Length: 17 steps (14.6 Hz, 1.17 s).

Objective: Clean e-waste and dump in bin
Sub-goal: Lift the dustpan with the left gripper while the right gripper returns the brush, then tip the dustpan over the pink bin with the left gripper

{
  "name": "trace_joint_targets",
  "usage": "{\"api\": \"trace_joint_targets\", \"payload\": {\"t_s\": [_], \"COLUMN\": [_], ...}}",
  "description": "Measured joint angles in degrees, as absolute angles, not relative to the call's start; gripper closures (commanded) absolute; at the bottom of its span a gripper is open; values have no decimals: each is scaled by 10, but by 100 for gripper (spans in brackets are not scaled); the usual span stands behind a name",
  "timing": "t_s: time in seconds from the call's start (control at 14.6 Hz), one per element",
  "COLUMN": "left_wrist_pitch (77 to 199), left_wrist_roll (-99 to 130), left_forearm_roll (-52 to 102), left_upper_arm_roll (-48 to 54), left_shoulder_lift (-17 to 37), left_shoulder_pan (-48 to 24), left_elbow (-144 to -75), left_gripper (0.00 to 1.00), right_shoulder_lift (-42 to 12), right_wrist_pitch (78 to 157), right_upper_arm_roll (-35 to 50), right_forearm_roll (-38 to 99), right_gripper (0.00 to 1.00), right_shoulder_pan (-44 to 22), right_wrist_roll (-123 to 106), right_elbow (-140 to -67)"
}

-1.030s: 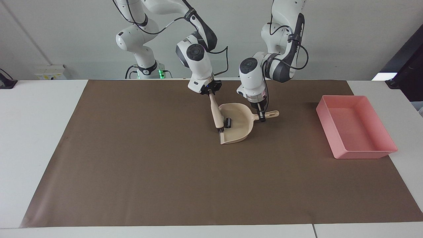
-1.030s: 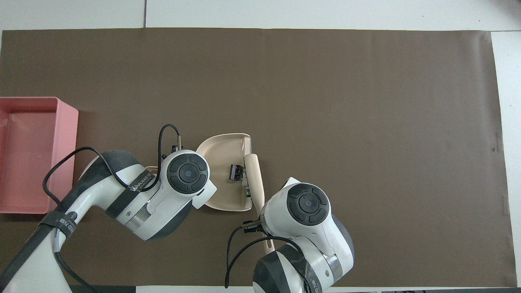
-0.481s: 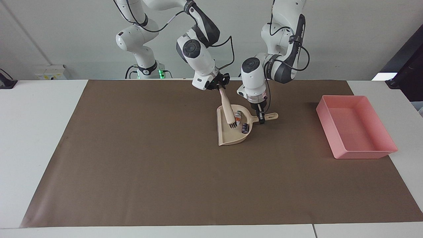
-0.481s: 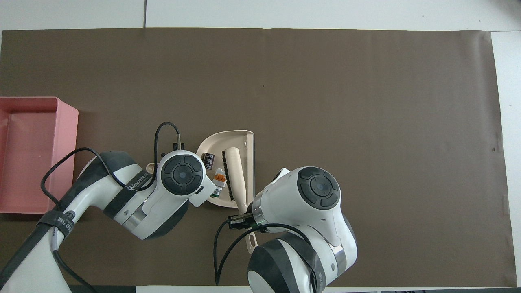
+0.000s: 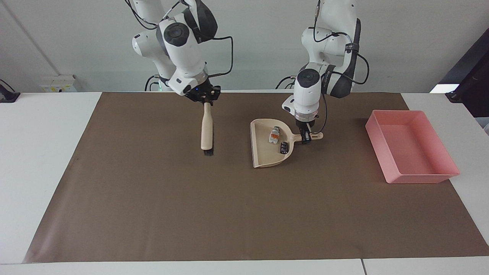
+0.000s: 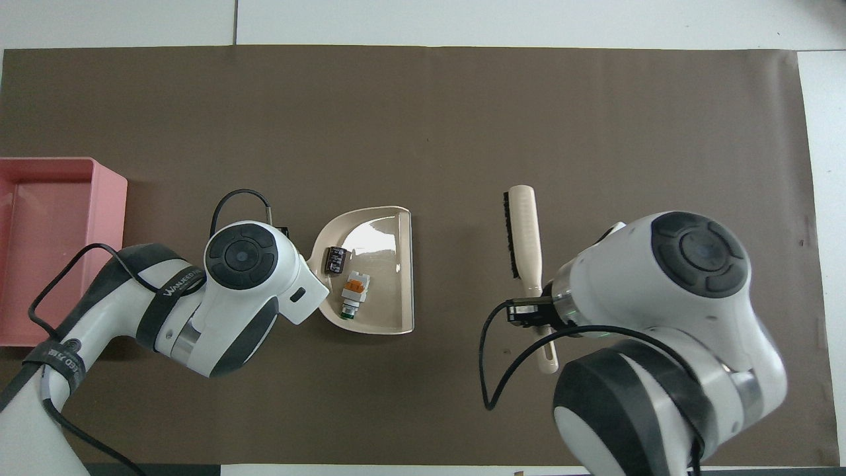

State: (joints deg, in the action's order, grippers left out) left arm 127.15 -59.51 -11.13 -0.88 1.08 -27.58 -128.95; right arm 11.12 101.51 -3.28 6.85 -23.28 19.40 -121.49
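Now the e-waste (image 5: 278, 140) lies inside the dustpan (image 5: 264, 152). The left gripper (image 5: 305, 136) is clamped on the handle at the pan's 3 o'clock in the facing view, ready, I judge, to carry it to the bin (image 5: 439, 177) at the left arm's end. The right gripper (image 5: 206, 100), closed on the brush (image 5: 206, 131), holds it over the mat (image 5: 153, 214), clear of the pan.

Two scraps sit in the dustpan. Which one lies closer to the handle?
The black scrap: it sits by the dustpan's back wall next to the handle, held by the left hand. The white-and-orange scrap lies farther in.
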Motion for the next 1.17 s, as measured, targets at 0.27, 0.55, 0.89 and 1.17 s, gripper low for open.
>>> {"api": "trace_joint_targets", "payload": {"t_s": [0.27, 0.55, 0.89, 1.17], "left_wrist_pitch": [1271, 1254, 1231, 1214], "left_wrist_roll": [-626, -706, -828, -927], "left_forearm_roll": [-110, -110, -84, -69], "left_upper_arm_roll": [-12, -17, -22, -25], "left_shoulder_lift": [-26, -66, -98, -74], "left_shoulder_pan": [-229, -145, -22, 61], "left_elbow": [-1288, -1282, -1250, -1179], "left_gripper": [100, 100, 100, 100], "right_shoulder_lift": [110, 98, 83, 78], "right_wrist_pitch": [992, 1057, 1172, 1226], "right_upper_arm_roll": [-35, -36, -35, -33], "right_forearm_roll": [-7, -34, -35, -35], "right_gripper": [100, 100, 99, 98], "right_shoulder_pan": [-80, 59, 122, 125], "right_wrist_roll": [45, -99, -129, -153], "right_elbow": [-1225, -1279, -1348, -1398]}}
